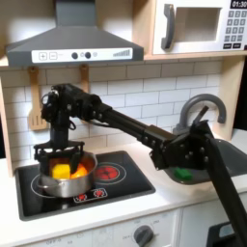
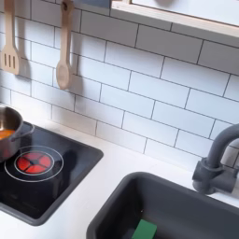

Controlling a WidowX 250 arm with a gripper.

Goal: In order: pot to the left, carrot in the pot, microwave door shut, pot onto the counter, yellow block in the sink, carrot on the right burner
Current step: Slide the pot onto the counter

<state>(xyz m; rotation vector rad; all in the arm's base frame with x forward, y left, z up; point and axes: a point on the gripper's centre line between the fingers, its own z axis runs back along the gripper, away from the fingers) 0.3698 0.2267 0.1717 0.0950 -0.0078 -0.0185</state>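
Note:
In the first exterior view the steel pot stands on the black cooktop's left burner. My gripper hangs low over the pot's mouth, at its rim. The black fingers are open. Yellow and orange pieces lie inside; I can tell the carrot from the yellow block. In the second exterior view only the pot's edge shows, at the left border. The microwave door sits flush at the upper right. The sink lies right of the cooktop.
The red right burner is bare, also seen as the red burner in the second exterior view. A green piece lies in the sink under the dark faucet. Wooden utensils hang on the tiled wall.

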